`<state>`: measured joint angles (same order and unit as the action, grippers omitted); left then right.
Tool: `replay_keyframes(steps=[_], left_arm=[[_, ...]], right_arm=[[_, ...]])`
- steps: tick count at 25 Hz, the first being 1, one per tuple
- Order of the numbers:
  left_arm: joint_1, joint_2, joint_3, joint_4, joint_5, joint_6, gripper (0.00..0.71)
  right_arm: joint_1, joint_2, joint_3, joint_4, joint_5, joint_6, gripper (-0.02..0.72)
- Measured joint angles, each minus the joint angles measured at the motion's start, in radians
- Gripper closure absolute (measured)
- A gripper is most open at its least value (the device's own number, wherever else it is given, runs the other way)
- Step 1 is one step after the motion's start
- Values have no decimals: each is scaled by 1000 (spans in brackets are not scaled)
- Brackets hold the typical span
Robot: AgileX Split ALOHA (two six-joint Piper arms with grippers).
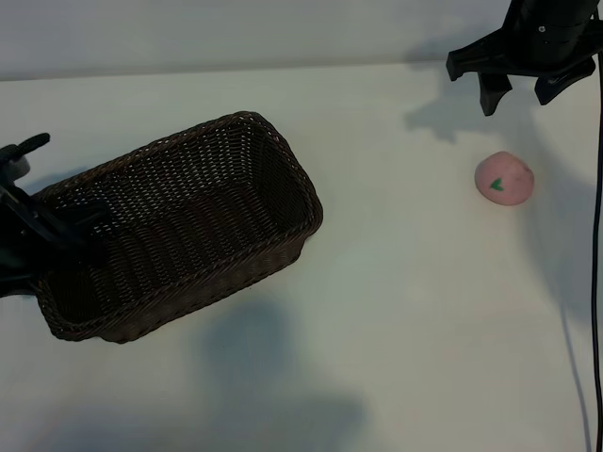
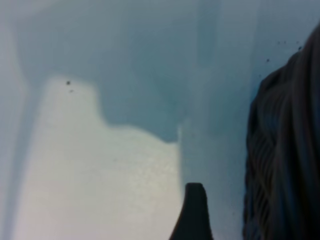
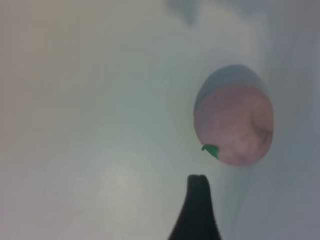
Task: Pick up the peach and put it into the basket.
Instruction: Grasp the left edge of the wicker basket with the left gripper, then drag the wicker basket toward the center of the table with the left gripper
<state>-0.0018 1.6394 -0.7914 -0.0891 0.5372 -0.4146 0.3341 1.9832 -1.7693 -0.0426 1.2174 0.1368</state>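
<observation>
The peach is a small pink ball with a green leaf mark, lying on the white table at the right. My right gripper hangs open just beyond it at the far right, not touching it. In the right wrist view the peach lies a little ahead of one dark fingertip, with nothing held. The basket, dark-brown wicker, stands empty at the left, turned at an angle. My left gripper is open at the basket's left end. In its wrist view one fingertip stands beside the basket wall, apart from it.
The white table stretches between basket and peach and along the front. A black cable runs down the right edge. The back wall lies just behind the right arm.
</observation>
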Motion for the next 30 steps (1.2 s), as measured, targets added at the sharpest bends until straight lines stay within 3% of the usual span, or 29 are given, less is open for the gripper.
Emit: replay_keyframes(steps=[5,7,9,13,14,22,30], left_arm=[[0,31,0,-67,-26,53,135],[0,31,0,-76,-28,63,170],[0,31,0,-79,-33,65,249],[0,31,0,-86,-40,65,491],[0,31,0,-89,-42,65,504],[0,31,0,-118,-35,104,509],[63,-21,0,-458,-8,459,518]], right_arm=[[0,0,0,0,-1,0,129],[0,0,0,0,-1,0,129],[0,0,0,0,-1,0,129],[0,0,0,0,-1,0,129],[0,0,0,0,-1,0,129],[0,0,0,0,-1,0,131],[0,0,0,0,-1,-1,133]])
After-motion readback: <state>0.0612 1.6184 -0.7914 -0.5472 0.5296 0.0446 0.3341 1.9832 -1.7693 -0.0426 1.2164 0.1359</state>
